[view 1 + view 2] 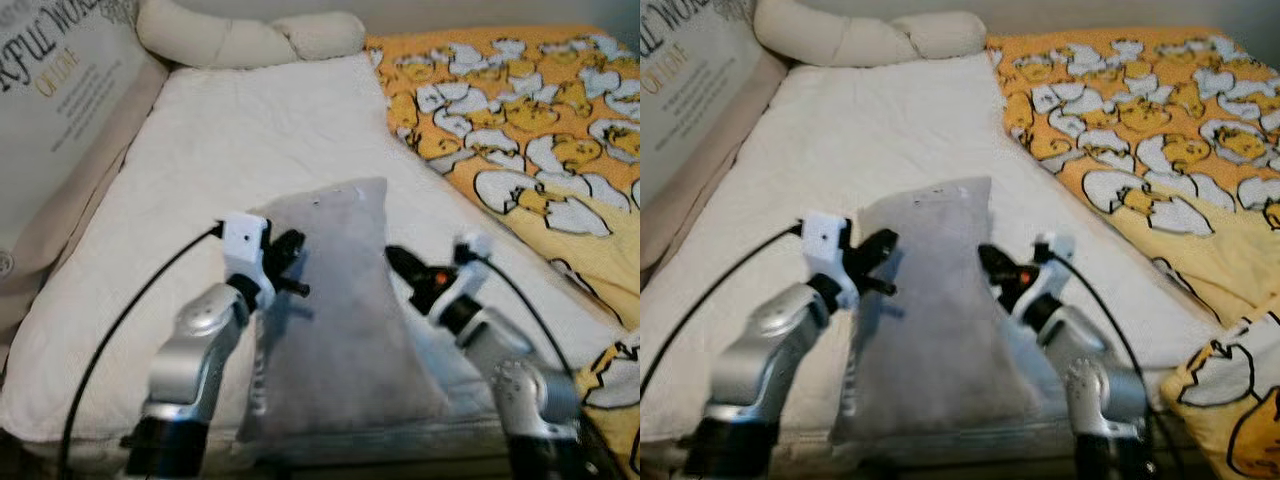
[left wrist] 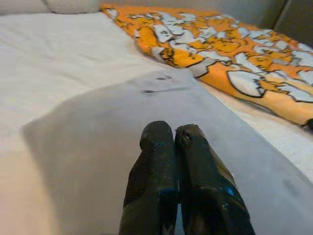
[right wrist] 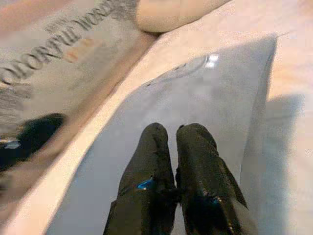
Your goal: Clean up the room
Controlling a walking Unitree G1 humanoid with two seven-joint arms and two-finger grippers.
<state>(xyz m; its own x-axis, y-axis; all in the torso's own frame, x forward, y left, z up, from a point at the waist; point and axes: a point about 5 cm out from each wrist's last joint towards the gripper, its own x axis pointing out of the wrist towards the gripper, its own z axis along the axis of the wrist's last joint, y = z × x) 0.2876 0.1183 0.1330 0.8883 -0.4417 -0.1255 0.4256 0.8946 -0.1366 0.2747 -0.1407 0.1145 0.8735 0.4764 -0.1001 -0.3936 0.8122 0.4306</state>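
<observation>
Both pairs of fingers (image 2: 168, 142) are pressed together with nothing between them, each pair pointing inward at a grey pillow (image 1: 335, 320) from opposite sides. The left gripper (image 1: 285, 262) meets the pillow's left edge, and the right gripper (image 1: 405, 272) its right edge (whether the tips actually touch the fabric cannot be told). The pillow lies flat on the white mattress (image 1: 230, 140) of the bed, near its front edge, narrow end pointing toward the headboard. Black cables run back from both wrists along the silver arms. To the right lies an orange blanket (image 1: 520, 110) printed with ducks and cracked eggshells. A cream bolster (image 1: 240, 40) rests at the head of the bed, and a lettered grey cushion (image 1: 60, 90) stands at the left.
</observation>
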